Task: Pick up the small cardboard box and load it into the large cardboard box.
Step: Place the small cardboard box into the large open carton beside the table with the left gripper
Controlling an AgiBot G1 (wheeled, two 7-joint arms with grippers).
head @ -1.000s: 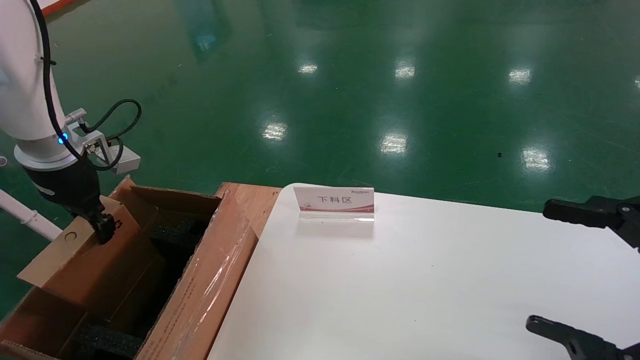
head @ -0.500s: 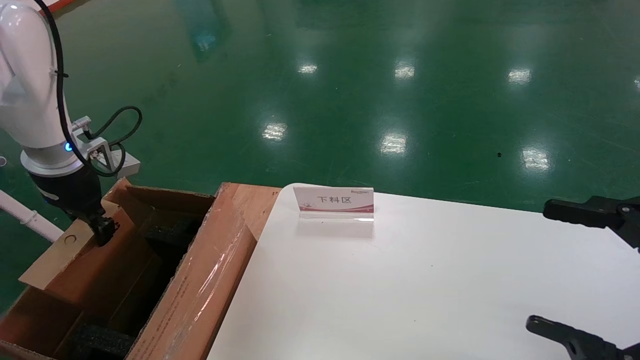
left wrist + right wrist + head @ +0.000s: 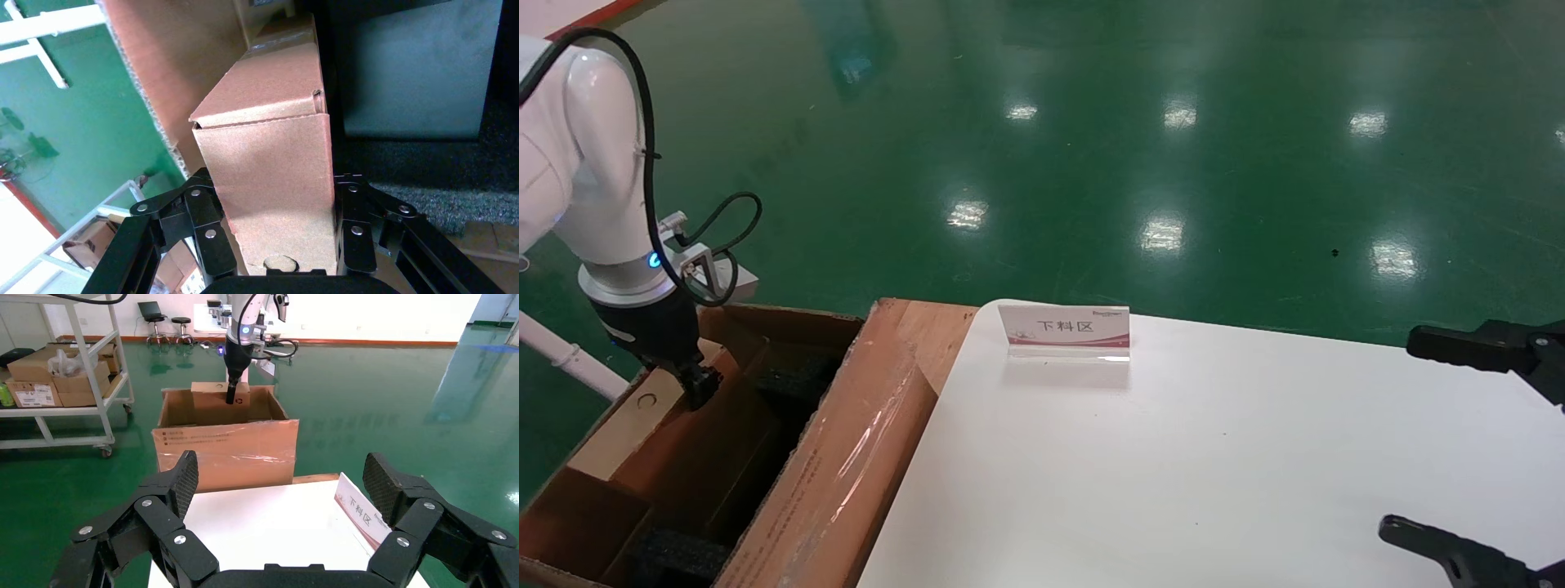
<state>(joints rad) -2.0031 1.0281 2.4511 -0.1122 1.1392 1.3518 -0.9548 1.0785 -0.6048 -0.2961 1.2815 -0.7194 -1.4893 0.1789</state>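
While the left pincer point(image 3: 700, 390) grips the small cardboard box point(image 3: 269, 177), it tilts inside the large cardboard box point(image 3: 846, 457). It could jam on foam. The right pincer point(image 3: 278, 496) is open.

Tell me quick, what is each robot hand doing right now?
Left gripper: closed on the small cardboard box, lowering it into the large cardboard box.
Right gripper: open, holding nothing, above the white table.

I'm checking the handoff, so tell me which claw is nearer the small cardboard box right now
Left. The left claw is clamped on the small cardboard box, lowering it into the large cardboard box. The right claw hangs open over the white table, far away.
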